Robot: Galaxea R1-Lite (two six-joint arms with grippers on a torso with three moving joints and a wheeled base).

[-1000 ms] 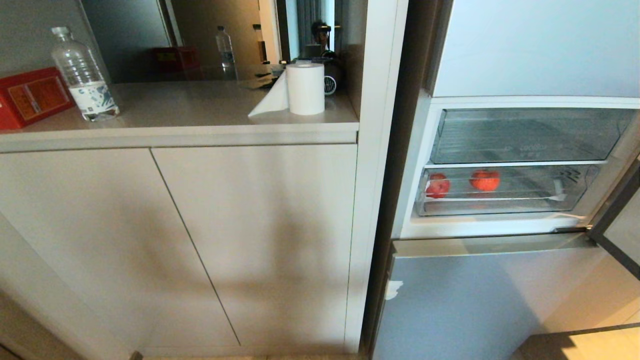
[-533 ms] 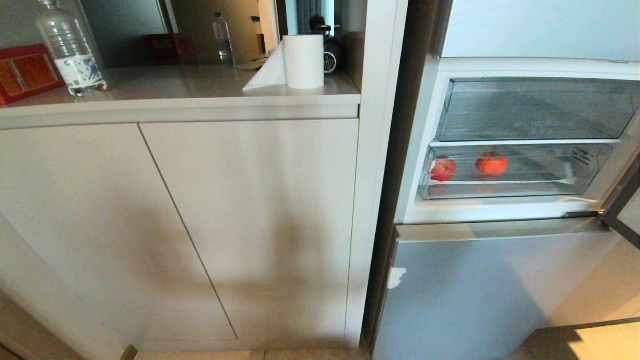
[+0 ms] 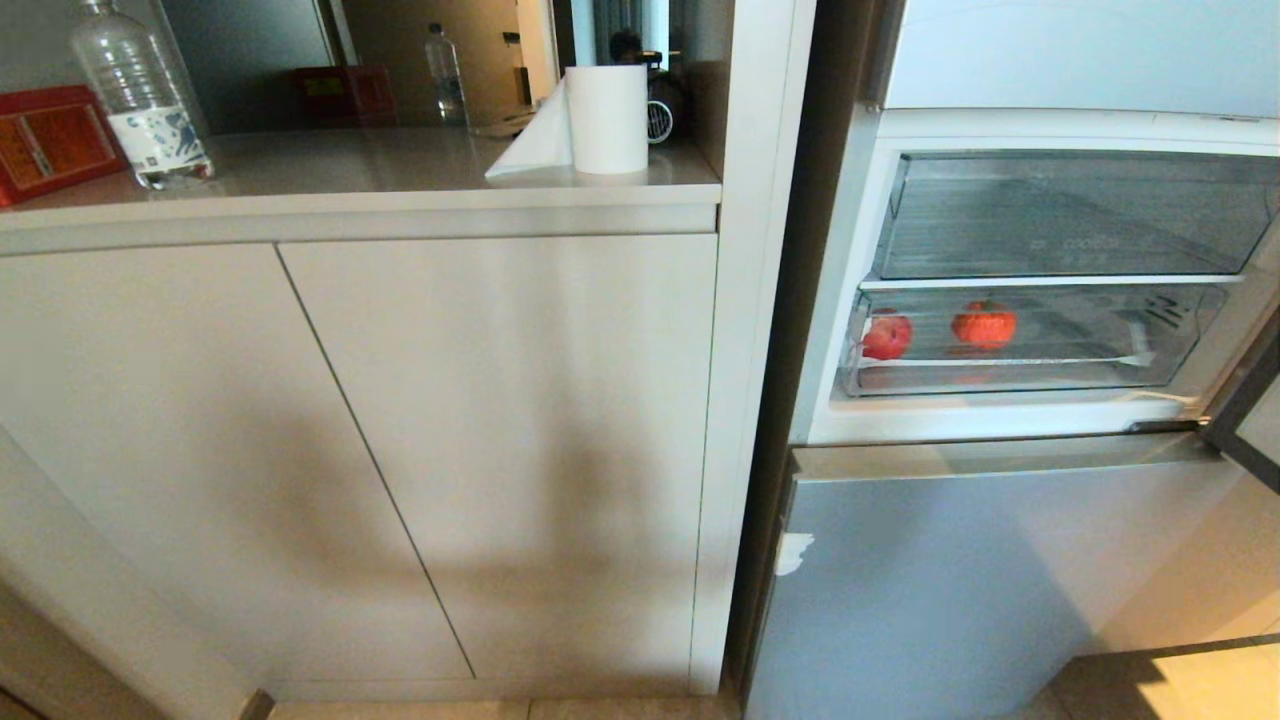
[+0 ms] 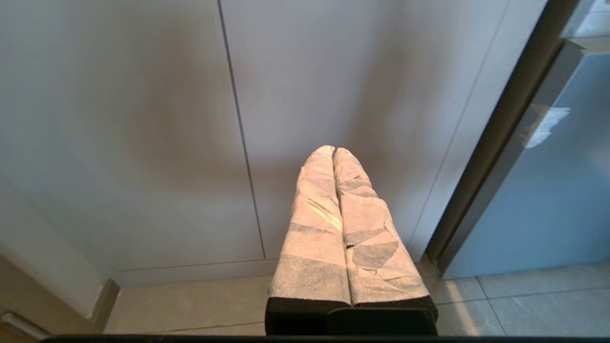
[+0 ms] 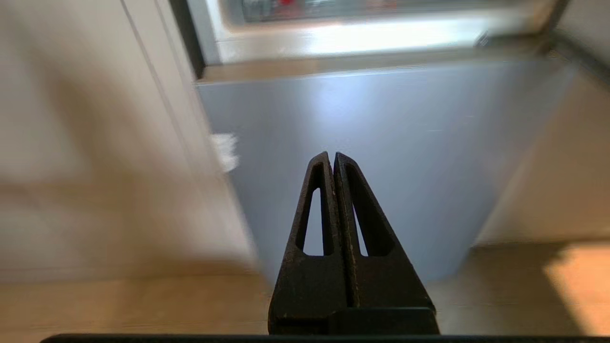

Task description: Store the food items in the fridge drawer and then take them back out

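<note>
Neither arm shows in the head view; each is seen only from its own wrist camera. The left gripper [image 4: 333, 151] hangs low in front of the pale cabinet doors [image 3: 400, 450], pointing at them from just above the tiled floor [image 4: 190, 305], and its jaws, wrapped in white tape, are pressed together with nothing between them. The right gripper [image 5: 332, 155] points at the grey lower fridge door [image 5: 381, 157], below the open compartment, and its black jaws are also pressed together and empty.

In the open fridge, the clear fridge drawer [image 3: 1030, 375] sits pushed in under a taller clear bin [image 3: 1080, 215]. Two red-orange fruits lie inside the drawer: one fruit [image 3: 985, 324] near the middle, and a second fruit [image 3: 886, 336] near the drawer's left end, the two apart from each other.

To the left of the fridge, the table [image 3: 350, 190] above the cabinet doors carries a water bottle [image 3: 140, 95], a red box [image 3: 45, 140] beside it, and a paper towel roll [image 3: 607, 120] with a loose sheet hanging off.
</note>
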